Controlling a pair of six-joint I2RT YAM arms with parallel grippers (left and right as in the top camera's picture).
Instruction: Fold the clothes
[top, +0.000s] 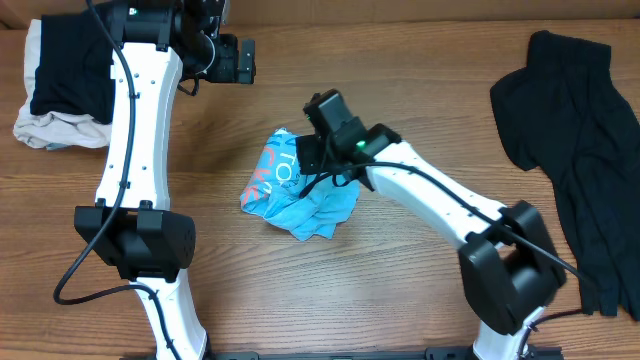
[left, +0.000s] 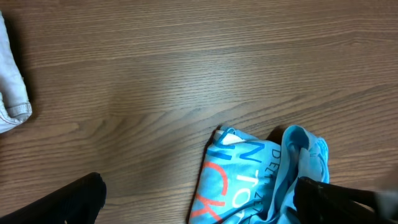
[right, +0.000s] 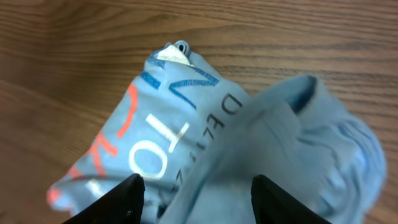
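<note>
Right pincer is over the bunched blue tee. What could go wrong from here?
1. The blue T-shirt is a crumpled heap. The open right pincer sits over overlapping folds, so closing may well pinch several layers and lift a wad, not an edge.
2. The left pincer is open over bare table, off the shirt. With nothing pinning it, a one-arm pull would likely drag the heap.

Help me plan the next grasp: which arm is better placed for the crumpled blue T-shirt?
Right. The right gripper hangs open directly over the blue T-shirt; the left gripper sits well off to one side.
</note>
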